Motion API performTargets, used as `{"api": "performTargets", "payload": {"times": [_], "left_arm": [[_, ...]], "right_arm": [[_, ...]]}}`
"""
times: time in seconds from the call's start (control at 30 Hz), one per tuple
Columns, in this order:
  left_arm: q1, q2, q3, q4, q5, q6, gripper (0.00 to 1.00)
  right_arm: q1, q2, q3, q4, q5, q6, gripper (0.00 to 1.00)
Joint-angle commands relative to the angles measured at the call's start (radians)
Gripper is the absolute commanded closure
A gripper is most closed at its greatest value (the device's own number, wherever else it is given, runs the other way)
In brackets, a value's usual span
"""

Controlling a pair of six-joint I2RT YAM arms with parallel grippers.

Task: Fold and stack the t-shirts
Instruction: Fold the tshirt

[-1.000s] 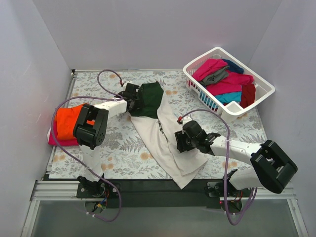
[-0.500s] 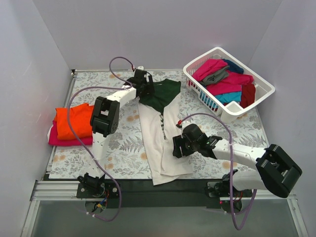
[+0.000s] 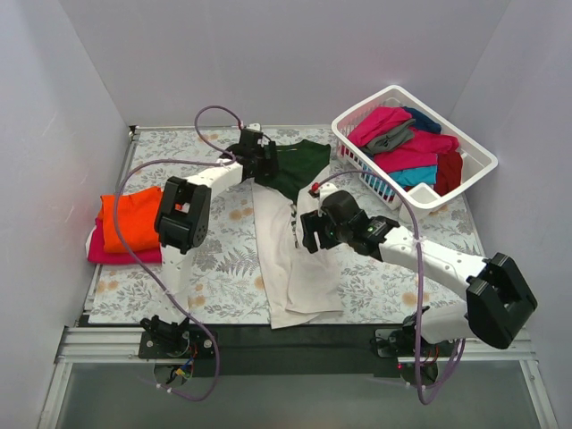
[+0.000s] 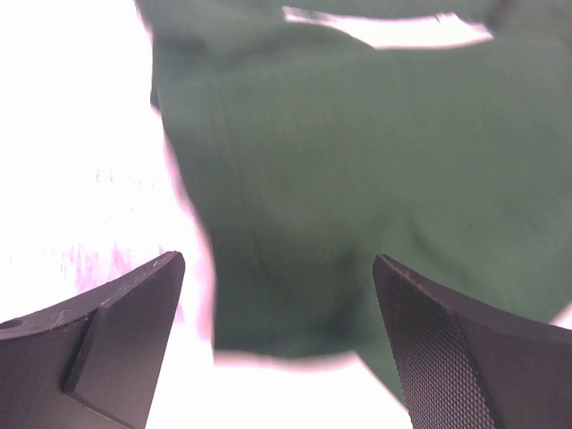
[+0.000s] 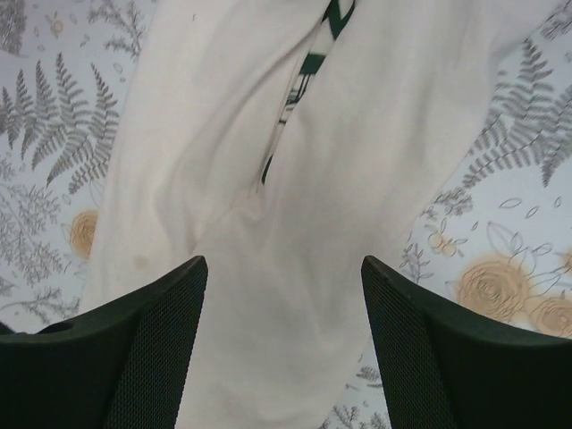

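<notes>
The cream-white t-shirt with dark green sleeves (image 3: 284, 241) lies lengthwise down the middle of the table, its green sleeve part (image 3: 299, 165) at the far end. My left gripper (image 3: 257, 159) is open just above that green sleeve (image 4: 357, 152). My right gripper (image 3: 313, 234) is open and empty over the shirt's cream middle (image 5: 295, 268), above a fold showing dark print (image 5: 308, 63). Folded orange (image 3: 134, 217) and magenta (image 3: 112, 252) shirts are stacked at the left edge.
A white slatted basket (image 3: 393, 192) at the back right holds magenta, grey, teal, dark red and navy shirts. The grey floral cover (image 3: 206, 277) spans the table. Walls close in on the left, back and right.
The shirt was pulled straight from a diagonal to lengthwise. My left gripper moved to the far end with the green sleeve. My right gripper moved from the shirt's lower part up toward its middle.
</notes>
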Motion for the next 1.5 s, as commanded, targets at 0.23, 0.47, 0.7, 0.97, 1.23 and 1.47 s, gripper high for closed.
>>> {"api": "performTargets", "payload": {"times": [0.23, 0.47, 0.7, 0.97, 1.23, 1.47], "left_arm": [[-0.076, -0.313, -0.368, 0.173, 0.090, -0.102, 0.20], [-0.076, -0.144, -0.270, 0.098, 0.093, -0.108, 0.20], [-0.001, -0.026, -0.158, 0.052, 0.142, -0.129, 0.20], [0.048, 0.117, 0.064, 0.014, 0.214, -0.099, 0.20], [0.078, 0.145, 0.131, 0.059, 0.275, -0.096, 0.20], [0.076, -0.163, -0.128, 0.182, 0.225, -0.123, 0.20]], "right_arm": [[-0.088, 0.305, 0.212, 0.093, 0.027, -0.152, 0.37], [-0.108, 0.451, 0.295, 0.133, -0.011, -0.158, 0.37], [-0.128, 0.604, 0.396, 0.133, -0.059, -0.155, 0.37], [-0.177, 0.744, 0.563, 0.130, -0.146, -0.154, 0.37], [-0.161, 0.662, 0.608, 0.124, -0.237, -0.175, 0.39], [0.088, 0.224, 0.202, 0.248, -0.088, -0.135, 0.37]]}}
